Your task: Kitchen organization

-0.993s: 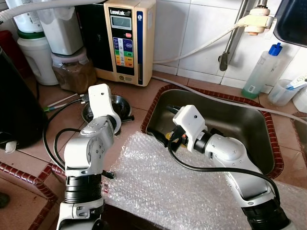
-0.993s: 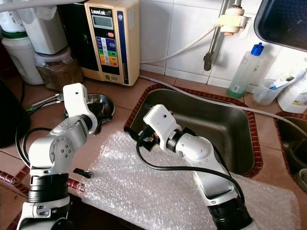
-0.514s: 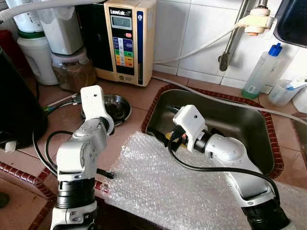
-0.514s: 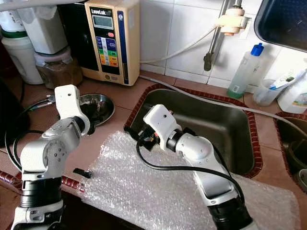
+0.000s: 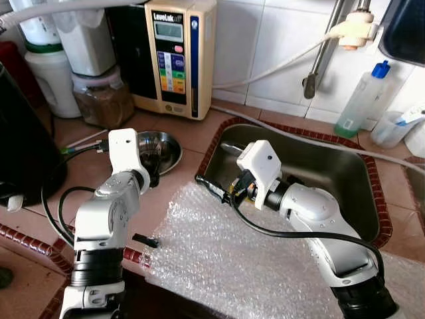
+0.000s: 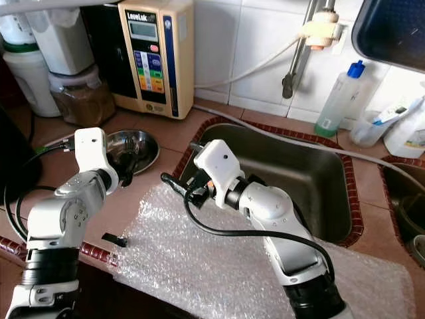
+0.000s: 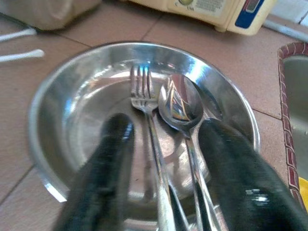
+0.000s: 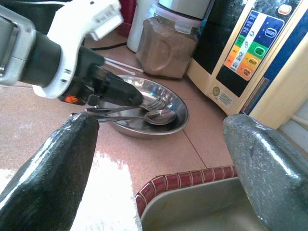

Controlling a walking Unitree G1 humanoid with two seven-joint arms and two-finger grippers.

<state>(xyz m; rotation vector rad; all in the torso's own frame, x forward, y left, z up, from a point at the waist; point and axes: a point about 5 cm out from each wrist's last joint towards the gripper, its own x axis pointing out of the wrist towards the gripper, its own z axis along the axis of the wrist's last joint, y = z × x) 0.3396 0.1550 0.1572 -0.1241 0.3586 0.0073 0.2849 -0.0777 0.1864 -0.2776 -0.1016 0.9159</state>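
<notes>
Counter (image 5: 186,136): steel bowl (image 7: 72,101) holds fork (image 7: 144,96), spoon (image 7: 182,103); left tool (image 7: 163,159) straddling.

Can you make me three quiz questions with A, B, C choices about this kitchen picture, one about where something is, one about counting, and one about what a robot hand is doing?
1. Where do the fork and spoon lie?
A. In the sink
B. In the steel dish
C. On the bubble wrap

2. How many pieces of cutlery are in the steel dish?
A. Two
B. Four
C. None

3. How are the fingers of the right gripper?
A. Shut on a bottle
B. Shut on a fork
C. Open, holding nothing

Answers:
1. B: the left wrist view shows both lying side by side inside the dish.
2. A: one fork and one spoon.
3. C: the right wrist view shows its two black fingers wide apart with nothing between them, near the sink corner.
</notes>
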